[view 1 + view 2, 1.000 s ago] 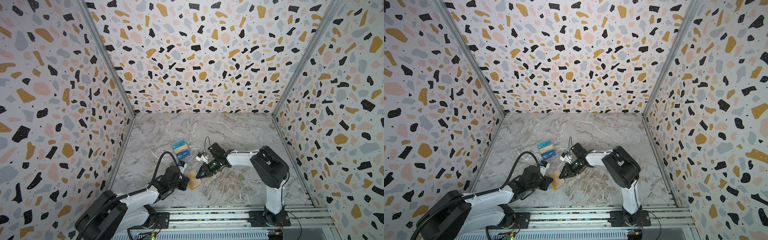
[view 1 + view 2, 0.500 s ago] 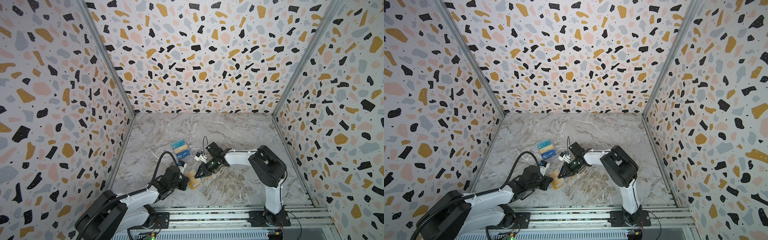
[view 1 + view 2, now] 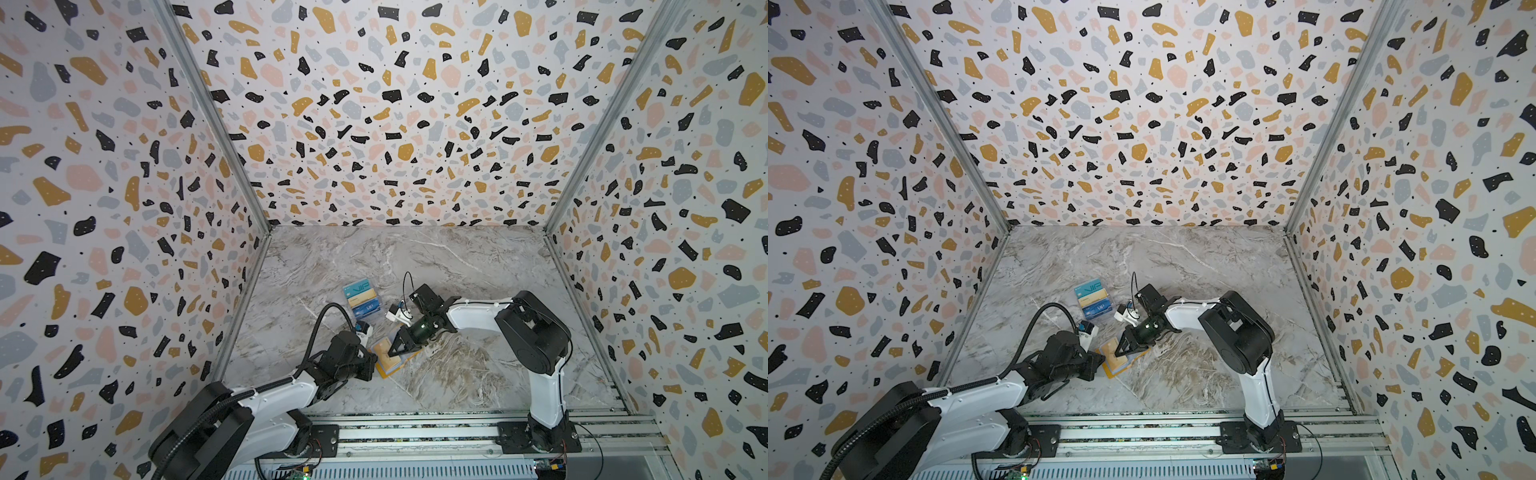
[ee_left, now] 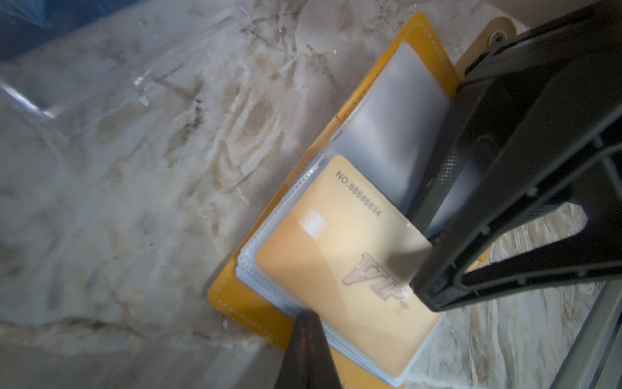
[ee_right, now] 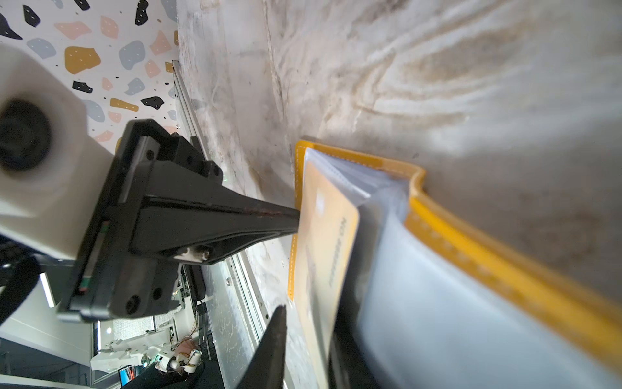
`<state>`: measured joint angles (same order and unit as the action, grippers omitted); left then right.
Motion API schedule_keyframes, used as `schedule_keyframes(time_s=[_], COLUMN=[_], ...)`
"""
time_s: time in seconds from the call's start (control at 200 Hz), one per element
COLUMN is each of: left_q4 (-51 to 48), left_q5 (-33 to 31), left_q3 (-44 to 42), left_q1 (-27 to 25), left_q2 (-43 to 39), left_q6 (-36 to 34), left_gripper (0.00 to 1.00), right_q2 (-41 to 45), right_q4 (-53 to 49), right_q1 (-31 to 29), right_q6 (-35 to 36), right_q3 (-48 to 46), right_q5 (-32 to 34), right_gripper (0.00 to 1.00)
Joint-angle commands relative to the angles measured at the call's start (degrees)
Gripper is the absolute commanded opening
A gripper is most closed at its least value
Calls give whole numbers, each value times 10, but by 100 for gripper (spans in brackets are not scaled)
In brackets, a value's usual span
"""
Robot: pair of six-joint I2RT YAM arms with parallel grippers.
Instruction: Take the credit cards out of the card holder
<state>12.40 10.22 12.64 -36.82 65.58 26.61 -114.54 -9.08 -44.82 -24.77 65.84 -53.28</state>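
Observation:
The yellow card holder [image 3: 388, 368] [image 3: 1115, 369] lies open on the marble, its clear sleeves up. A beige-gold "VIP" credit card [image 4: 330, 262] [image 5: 324, 242] sticks partly out of the top sleeve. My left gripper [image 4: 304, 323] [image 3: 375, 368] is shut, with its tip pressed on the holder's near edge. My right gripper [image 5: 308, 323] [image 3: 391, 355] straddles the card's free edge, jaws narrowly apart. One finger is behind the card; the other fingertip [image 5: 277, 323] stands a sliver off its face. Teal [image 3: 357, 288], beige [image 3: 363, 298] and blue [image 3: 368, 308] credit cards lie farther back.
The three loose cards sit in a clear plastic tray [image 4: 101, 84] just behind and left of the holder. Terrazzo walls enclose the marble floor [image 3: 457, 270] on three sides, and a metal rail [image 3: 415, 419] runs along the front edge.
My right gripper has crept a little to the left over the holder, onto the card's edge. The left gripper has stayed put on the holder.

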Motion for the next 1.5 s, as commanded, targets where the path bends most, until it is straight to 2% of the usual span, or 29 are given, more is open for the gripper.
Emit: schedule_keyframes(time_s=[0.0,0.27,0.546,1.046,1.492], left_q4=[-20,-21,-26,-29,-30], left_q5=[2,1,-6,-12,-9], left_q3=[-7,-6,-4,2,3], left_q1=[-3,-2,-3,-3,-3], left_q2=[8,14,16,30,31], left_q6=[2,2,2,3,1], left_gripper=[0,0,0,0,0], right_q2=[-17,-23,-14,38,65], right_q4=[38,61,73,157,178], right_q1=[-26,-28,-21,20,41], right_q6=[3,-6,3,-16,-30], right_q3=[3,-3,-15,-80,-100], right_q5=[-31,-39,-44,-85,-90], right_gripper=[24,27,21,18,17])
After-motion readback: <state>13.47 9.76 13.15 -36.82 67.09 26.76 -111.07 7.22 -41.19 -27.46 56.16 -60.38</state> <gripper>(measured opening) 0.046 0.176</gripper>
